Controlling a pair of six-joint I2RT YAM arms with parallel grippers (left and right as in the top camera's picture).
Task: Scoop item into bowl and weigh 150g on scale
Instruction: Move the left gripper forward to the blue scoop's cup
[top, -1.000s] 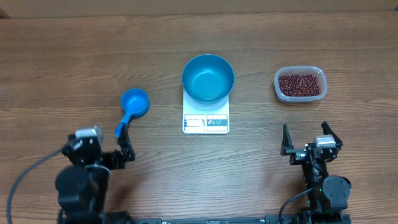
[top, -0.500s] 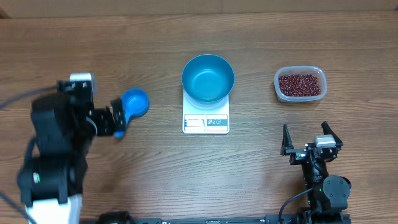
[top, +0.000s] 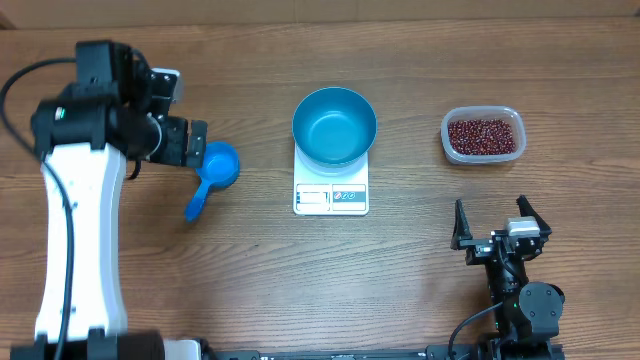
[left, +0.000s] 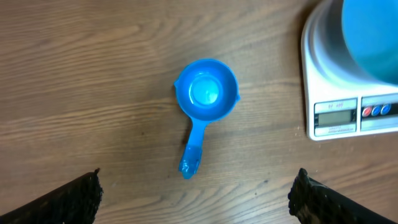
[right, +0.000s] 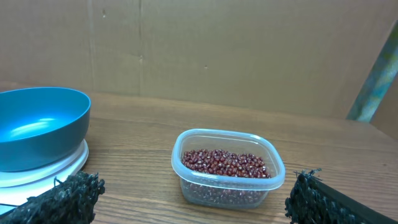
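The blue bowl (top: 334, 124) stands empty on the white scale (top: 331, 197) at mid-table. Red-brown beans (top: 484, 135) fill a clear tub (top: 481, 157) to the right. My left gripper (top: 190, 145) hangs open above the table, just left of a small blue scoop (top: 217, 165). In the left wrist view the scoop (left: 205, 93) lies flat below my gripper (left: 198, 186), handle toward me, with the scale (left: 348, 115) at the right. My right gripper (top: 493, 222) rests open near the front edge. Its wrist view faces the beans (right: 224, 163), with the bowl (right: 37, 124) to their left.
A brown cardboard wall (right: 217, 50) backs the far edge of the wooden table (top: 420, 260). The left arm's white body (top: 80, 250) stretches along the left side. Bare wood lies between the scale and the right gripper.
The left arm has moved from the front left and swung toward the far side, bringing its open gripper over the scoop. The right arm, bowl, scale and tub have not moved.
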